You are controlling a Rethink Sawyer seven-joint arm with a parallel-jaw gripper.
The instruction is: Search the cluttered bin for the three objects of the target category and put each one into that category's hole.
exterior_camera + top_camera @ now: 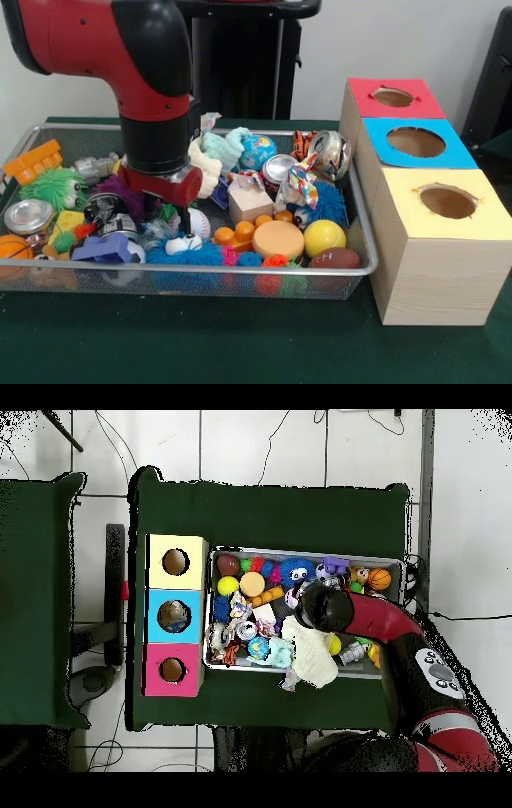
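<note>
The wire mesh bin (362, 232) is full of mixed toys and fills the left and middle of the front view. It also shows in the overhead view (305, 551). My gripper (183, 218) hangs under the red wrist, low in the bin's left middle. It is next to a white baseball (198, 224) and above a blue furry toy with eyes (186, 250). Its fingers are open. Three wooden boxes with holes stand right of the bin: red top (394, 98), blue top (416, 142), yellow top (446, 202). In the overhead view the arm (325, 609) covers the gripper.
In the bin lie a yellow ball (324, 238), a brown football (334, 258), an orange disc (278, 238), a wooden cube (250, 204), tin cans (28, 216), a basketball (14, 248) and a green furry toy (52, 188). Green cloth (240, 344) covers the table.
</note>
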